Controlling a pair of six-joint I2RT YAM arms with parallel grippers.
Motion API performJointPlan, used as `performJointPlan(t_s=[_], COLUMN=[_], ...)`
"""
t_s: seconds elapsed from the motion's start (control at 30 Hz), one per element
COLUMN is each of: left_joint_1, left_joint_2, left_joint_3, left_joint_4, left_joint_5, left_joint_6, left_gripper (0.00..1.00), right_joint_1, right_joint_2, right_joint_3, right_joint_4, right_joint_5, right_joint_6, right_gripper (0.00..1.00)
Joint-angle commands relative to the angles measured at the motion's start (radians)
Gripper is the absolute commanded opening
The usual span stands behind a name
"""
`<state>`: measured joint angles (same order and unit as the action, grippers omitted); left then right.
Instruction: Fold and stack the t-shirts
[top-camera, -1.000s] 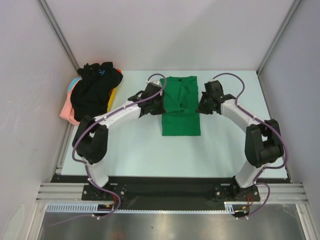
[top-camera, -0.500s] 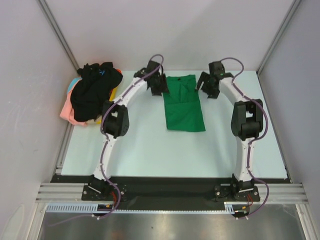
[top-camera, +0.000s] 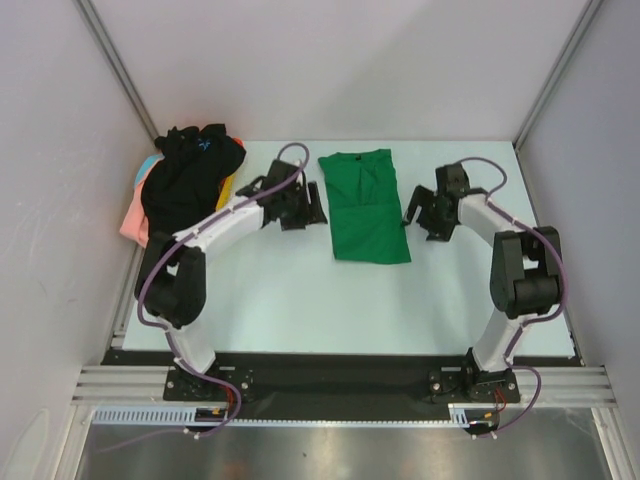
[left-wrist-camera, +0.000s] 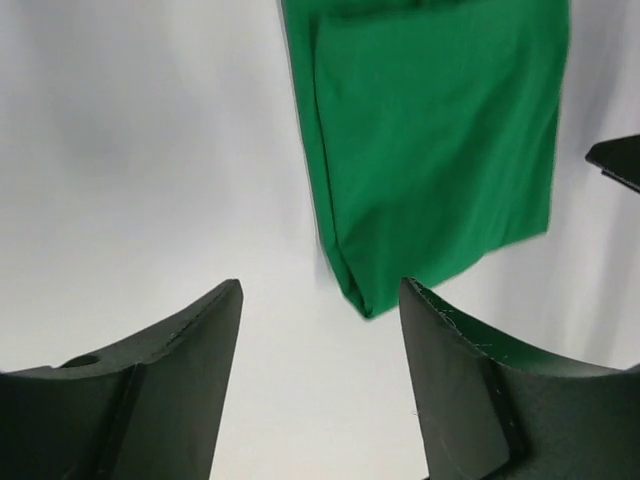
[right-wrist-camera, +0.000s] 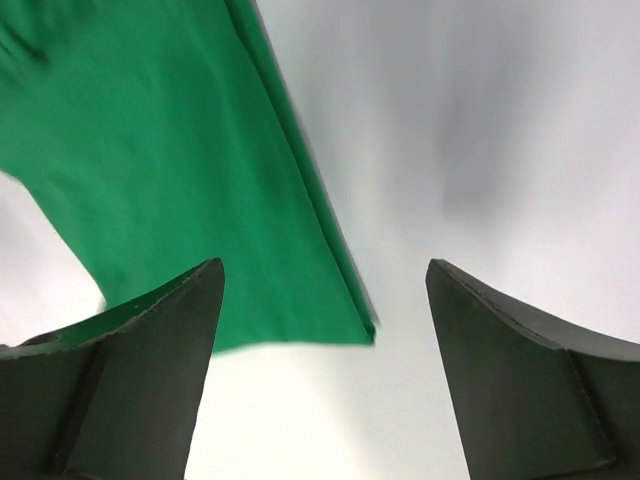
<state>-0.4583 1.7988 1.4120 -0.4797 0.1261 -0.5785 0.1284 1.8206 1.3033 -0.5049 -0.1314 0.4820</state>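
A bright green t-shirt (top-camera: 365, 205) lies folded into a long narrow strip in the middle of the table. It also shows in the left wrist view, green t-shirt (left-wrist-camera: 430, 150), and in the right wrist view, green t-shirt (right-wrist-camera: 170, 170). My left gripper (top-camera: 308, 205) hovers just left of it, open and empty (left-wrist-camera: 320, 300). My right gripper (top-camera: 418, 212) hovers just right of it, open wide with nothing between its fingers (right-wrist-camera: 325, 280). A heap of other t-shirts (top-camera: 185, 185), black on top with a small blue mark, sits at the table's left edge.
Pink, orange and light blue cloth (top-camera: 138, 215) peeks from under the black shirt. Grey walls enclose the pale table (top-camera: 300, 300) on the left, back and right. The arm bases stand on a black rail (top-camera: 330, 375) at the near edge.
Both grippers were shut at the shirt's sides, carried it toward the back, opened and let go. They have since drawn back and outward. The green shirt now lies a little skewed.
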Motion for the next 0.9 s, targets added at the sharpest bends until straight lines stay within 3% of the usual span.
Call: performJointPlan(t_s=[0.0, 0.13, 0.3, 0.5, 0.87], left_joint_1=[-0.045, -0.088, -0.12, -0.141, -0.155], left_joint_2=[-0.067, -0.082, -0.044, -0.018, -0.059], left_joint_3=[-0.16, -0.312, -0.366, -0.392, -0.465], left_joint_4=[0.18, 0.291, 0.372, 0.4, 0.477], left_joint_5=[0.012, 0.044, 0.053, 0.037, 0.014], left_joint_6=[-0.033, -0.084, -0.125, -0.155, -0.222], left_gripper=[0.7, 0.7, 0.69, 0.68, 0.64], right_joint_1=[0.005, 0.013, 0.013, 0.016, 0.016], right_joint_2=[-0.093, -0.136, -0.112, -0.096, -0.072], right_joint_3=[-0.181, -0.327, -0.398, -0.435, -0.449], right_joint_4=[0.153, 0.238, 0.298, 0.332, 0.359], right_joint_5=[-0.091, -0.161, -0.168, -0.169, -0.186], right_joint_6=[0.029, 0.043, 0.041, 0.049, 0.049], right_gripper=[0.86, 0.81, 0.71, 0.45, 0.31])
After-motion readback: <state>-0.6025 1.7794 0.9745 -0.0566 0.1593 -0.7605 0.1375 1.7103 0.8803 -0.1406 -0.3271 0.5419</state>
